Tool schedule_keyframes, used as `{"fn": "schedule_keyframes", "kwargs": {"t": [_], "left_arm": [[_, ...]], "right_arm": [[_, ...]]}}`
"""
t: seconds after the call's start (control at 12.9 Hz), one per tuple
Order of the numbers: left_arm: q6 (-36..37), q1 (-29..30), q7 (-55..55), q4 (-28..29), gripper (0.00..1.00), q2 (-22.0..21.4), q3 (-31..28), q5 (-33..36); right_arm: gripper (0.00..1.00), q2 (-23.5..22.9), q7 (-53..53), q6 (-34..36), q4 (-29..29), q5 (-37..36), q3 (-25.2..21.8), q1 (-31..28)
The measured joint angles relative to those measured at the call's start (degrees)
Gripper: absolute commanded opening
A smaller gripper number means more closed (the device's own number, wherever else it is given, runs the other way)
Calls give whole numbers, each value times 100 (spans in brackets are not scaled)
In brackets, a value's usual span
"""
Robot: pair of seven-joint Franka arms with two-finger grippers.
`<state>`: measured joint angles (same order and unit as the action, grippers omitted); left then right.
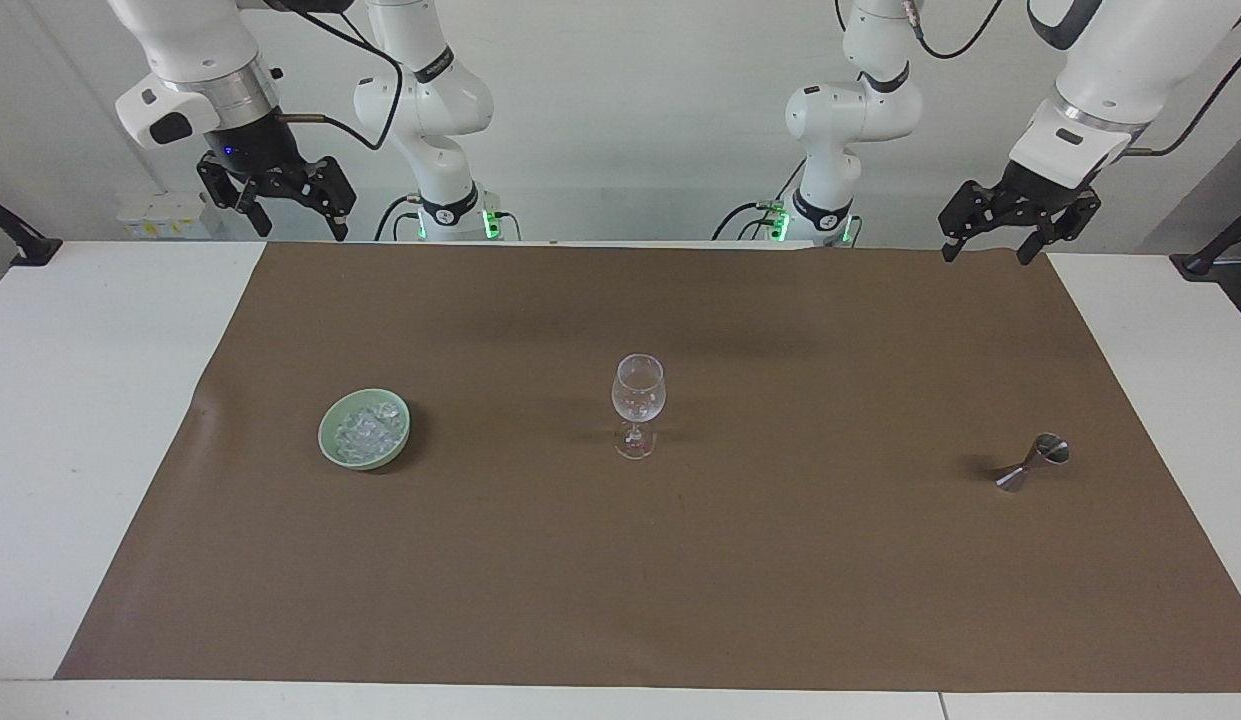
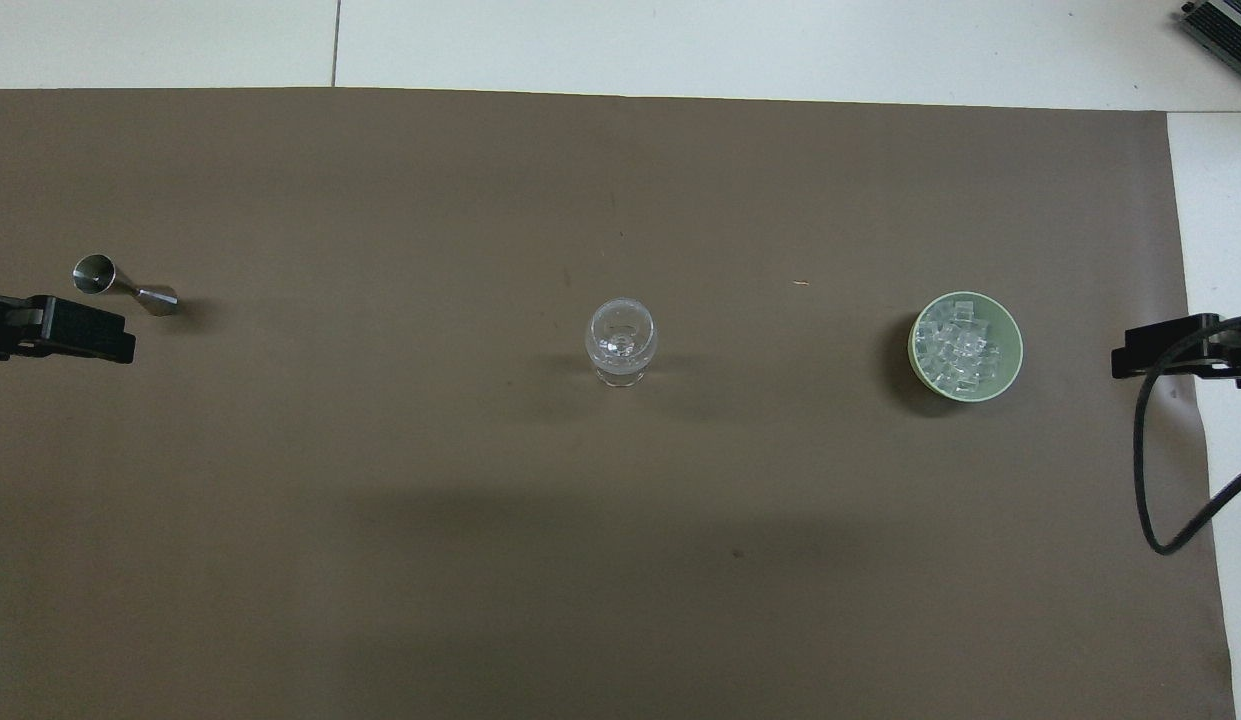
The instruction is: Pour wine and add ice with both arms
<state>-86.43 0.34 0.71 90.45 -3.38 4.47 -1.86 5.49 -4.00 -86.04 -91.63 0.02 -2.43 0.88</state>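
A clear stemmed glass (image 1: 638,400) stands at the middle of the brown mat; it also shows in the overhead view (image 2: 620,342). The ice (image 1: 365,430) lies heaped in a pale green bowl (image 1: 329,440) toward the right arm's end, with ice (image 2: 958,352) and bowl (image 2: 1014,340) also showing overhead. A small steel jigger (image 1: 1033,464) sits toward the left arm's end, also seen overhead (image 2: 126,286). My left gripper (image 1: 987,250) hangs open and empty, high over the left arm's end of the mat; overhead (image 2: 80,335) it shows beside the jigger. My right gripper (image 1: 300,225) hangs open and empty likewise (image 2: 1155,355).
The brown mat (image 1: 680,600) covers most of the white table (image 1: 80,400). Black clamp posts stand at the table's corners nearest the robots (image 1: 20,242) (image 1: 1205,262). A black cable (image 2: 1145,470) loops down from the right arm.
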Motion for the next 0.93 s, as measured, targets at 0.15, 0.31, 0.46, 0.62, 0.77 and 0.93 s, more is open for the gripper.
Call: {"fn": "schedule_keyframes", "kwargs": {"t": [0.15, 0.31, 0.46, 0.62, 0.77, 0.93], "left_arm": [[0, 0, -8, 1, 100, 0, 0, 0], [0, 0, -15, 2, 100, 0, 0, 0], [0, 1, -21, 2, 100, 0, 0, 0], [0, 6, -34, 5, 100, 0, -1, 2], [2, 117, -100, 9, 100, -1, -8, 4], [2, 264, -373, 14, 100, -2, -14, 4]], "right_arm": [[100, 0, 0, 0, 0, 0, 0, 0], [100, 0, 0, 0, 0, 0, 0, 0], [100, 0, 0, 0, 0, 0, 0, 0], [100, 0, 0, 0, 0, 0, 0, 0], [100, 0, 0, 0, 0, 0, 0, 0], [100, 0, 0, 0, 0, 0, 0, 0]]}}
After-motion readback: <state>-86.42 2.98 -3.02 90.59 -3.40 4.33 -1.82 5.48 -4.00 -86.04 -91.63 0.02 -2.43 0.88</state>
